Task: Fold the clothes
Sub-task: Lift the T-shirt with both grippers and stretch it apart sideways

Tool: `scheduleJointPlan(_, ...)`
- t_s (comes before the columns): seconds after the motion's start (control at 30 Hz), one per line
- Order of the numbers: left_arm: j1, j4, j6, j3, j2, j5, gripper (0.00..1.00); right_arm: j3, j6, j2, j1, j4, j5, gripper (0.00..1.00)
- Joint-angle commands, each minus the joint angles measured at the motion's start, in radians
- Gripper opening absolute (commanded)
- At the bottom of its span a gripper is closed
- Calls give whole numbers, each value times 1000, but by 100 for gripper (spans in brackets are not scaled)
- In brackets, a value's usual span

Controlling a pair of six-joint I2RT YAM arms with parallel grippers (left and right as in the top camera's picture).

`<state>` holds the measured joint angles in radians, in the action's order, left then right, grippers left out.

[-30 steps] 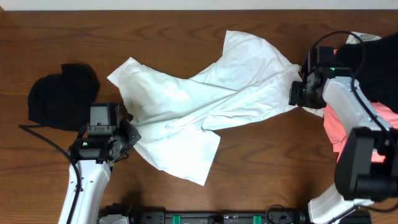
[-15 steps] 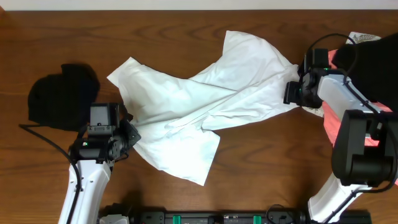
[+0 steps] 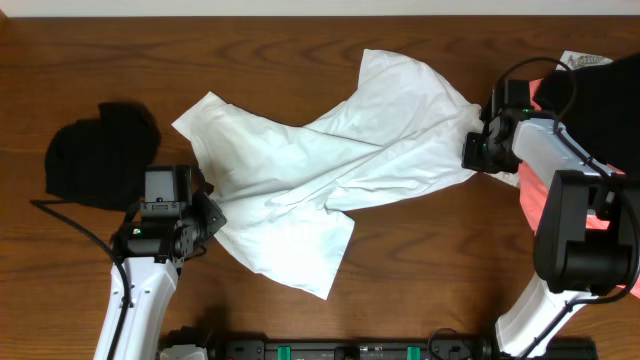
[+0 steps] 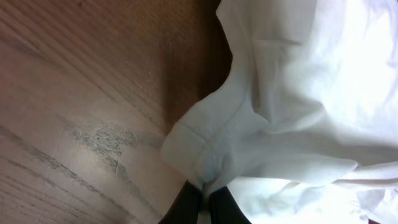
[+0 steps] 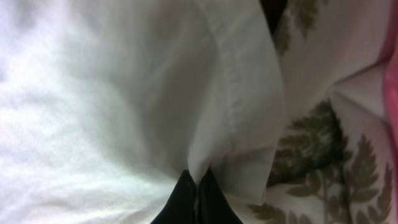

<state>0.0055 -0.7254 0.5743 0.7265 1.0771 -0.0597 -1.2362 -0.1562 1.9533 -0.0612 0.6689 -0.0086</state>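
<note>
Left gripper (image 4: 202, 198) pinching white T-shirt (image 3: 330, 170) hem, right gripper (image 5: 195, 190) clamped on opposite edge, twisted and creased

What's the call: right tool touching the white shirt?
Touching. The right wrist view shows the right tool shut on a hem fold of the white shirt, with fabric pinched between its tips.

T-shirt (image 3: 330, 170) lies between bundle (image 3: 95, 155), left, and seemingly stacked garments (image 3: 608, 95), right.
</note>
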Motion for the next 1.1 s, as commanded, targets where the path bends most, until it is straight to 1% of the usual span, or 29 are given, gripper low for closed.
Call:
scheduleJointPlan(0.0,6,0,-67,31,0,7,6,-43,-3,-101,0,26,-19,1)
scheduleJointPlan(0.17,6,-43,-130,180,0,3,6,-116,29,-294,-1,88,-18,1)
scheduleJointPlan(0.27,6,-75,-138,281,0,4,6,-131,41,-396,-1,92,-17,1)
scheduleJointPlan(0.33,6,-93,-163,336,-1,4,6,-131,42,-460,-2,98,-14,1)
scheduleJointPlan(0.5,7,-141,-219,433,-1,5,6,-131,42,-568,-4,133,37,1)
scheduleJointPlan(0.83,58,-277,-268,618,-8,4,6,-174,61,-742,-6,126,102,1)
scheduleJointPlan(0.97,64,-263,-267,660,-14,4,6,-198,61,-760,-6,99,129,1)
scheduleJointPlan(1.07,64,-219,-267,660,5,4,6,-198,60,-732,-6,73,129,1)
